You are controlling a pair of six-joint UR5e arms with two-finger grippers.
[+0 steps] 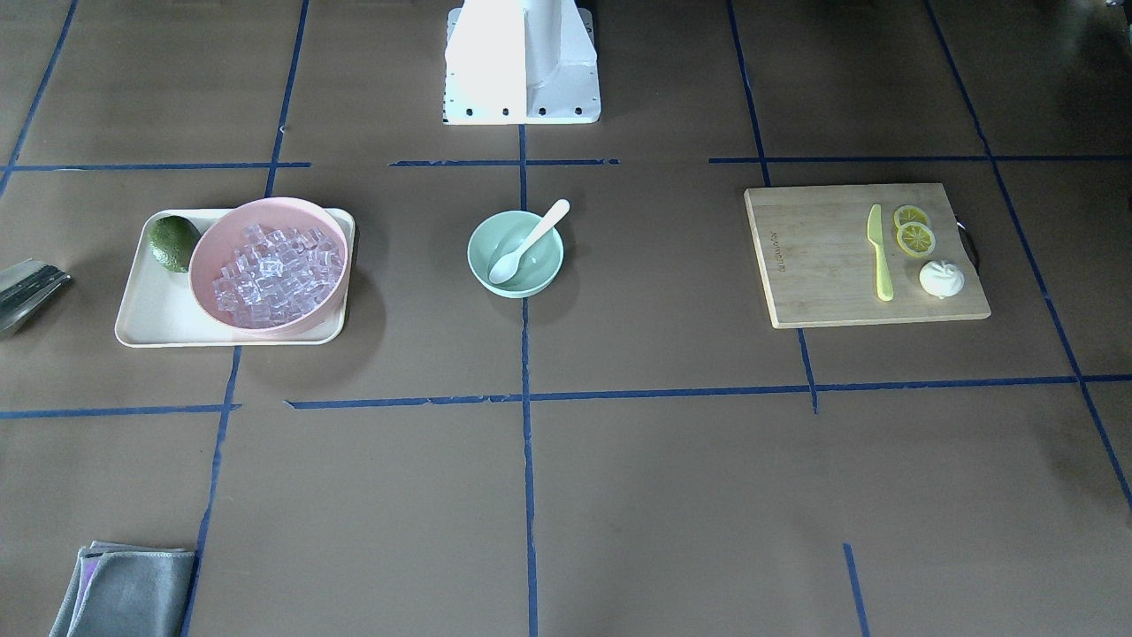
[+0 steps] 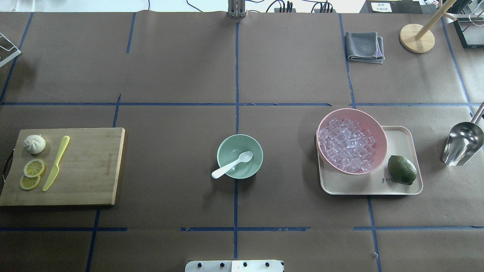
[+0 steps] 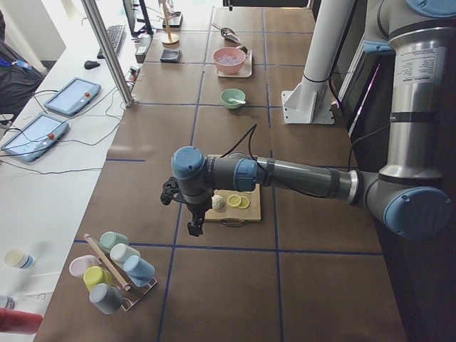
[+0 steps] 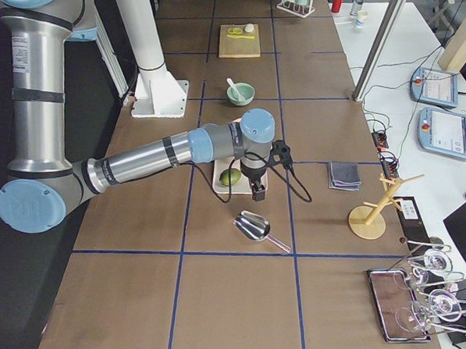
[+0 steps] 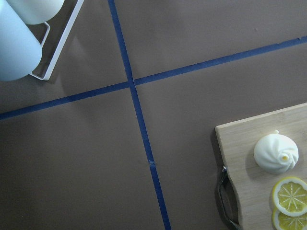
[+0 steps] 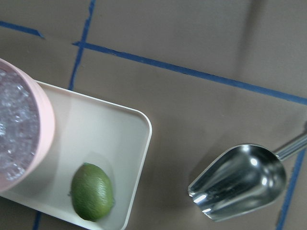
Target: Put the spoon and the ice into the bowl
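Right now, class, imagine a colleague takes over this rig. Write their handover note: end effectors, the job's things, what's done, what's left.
Left end effector: hangs near the cutting board; open or shut cannot be told.
Right end effector: hangs by the tray; state likewise unclear.
Done: spoon lies in the mint-green bowl, handle over the rim.
Left: ice all sits in the pink bowl on the tray; none in the mint-green bowl.

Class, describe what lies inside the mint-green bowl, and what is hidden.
Only the white spoon, scoop down in the mint-green bowl, handle over the rim. The ice is in the pink bowl. The floor beneath the scoop is covered.
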